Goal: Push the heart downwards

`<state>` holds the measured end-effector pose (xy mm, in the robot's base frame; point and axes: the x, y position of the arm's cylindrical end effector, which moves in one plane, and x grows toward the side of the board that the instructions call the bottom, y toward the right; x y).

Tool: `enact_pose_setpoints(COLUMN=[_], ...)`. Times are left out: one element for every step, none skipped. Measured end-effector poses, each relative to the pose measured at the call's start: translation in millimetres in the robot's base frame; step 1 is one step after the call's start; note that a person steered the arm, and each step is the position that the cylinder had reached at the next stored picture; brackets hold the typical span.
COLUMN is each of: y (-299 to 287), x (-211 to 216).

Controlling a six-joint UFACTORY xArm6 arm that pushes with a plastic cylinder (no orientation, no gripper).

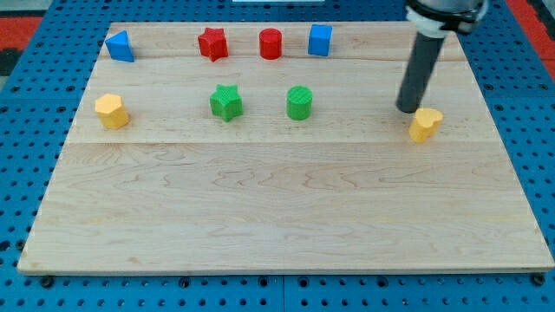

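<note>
The yellow heart (425, 124) lies at the view's right on the wooden board (277, 208). My tip (408, 109) stands just above and slightly left of the heart, close to it; I cannot tell if they touch. The dark rod rises from the tip toward the view's top right.
A blue triangular block (120, 46), a red star (212, 43), a red cylinder (270, 43) and a blue cube (320, 40) line the top. A yellow hexagonal block (112, 111) sits at the left. A green star (226, 102) and a green cylinder (300, 102) stand mid-board.
</note>
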<state>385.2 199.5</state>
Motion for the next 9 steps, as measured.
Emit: enact_pose_setpoints(y=[10.9,-10.8,-1.1,-50.0,-64.8,-58.3,-58.4,-61.4,-61.4], x=[55.5,42.9,-0.3,35.6,79.0,80.0,78.9,70.2,70.4])
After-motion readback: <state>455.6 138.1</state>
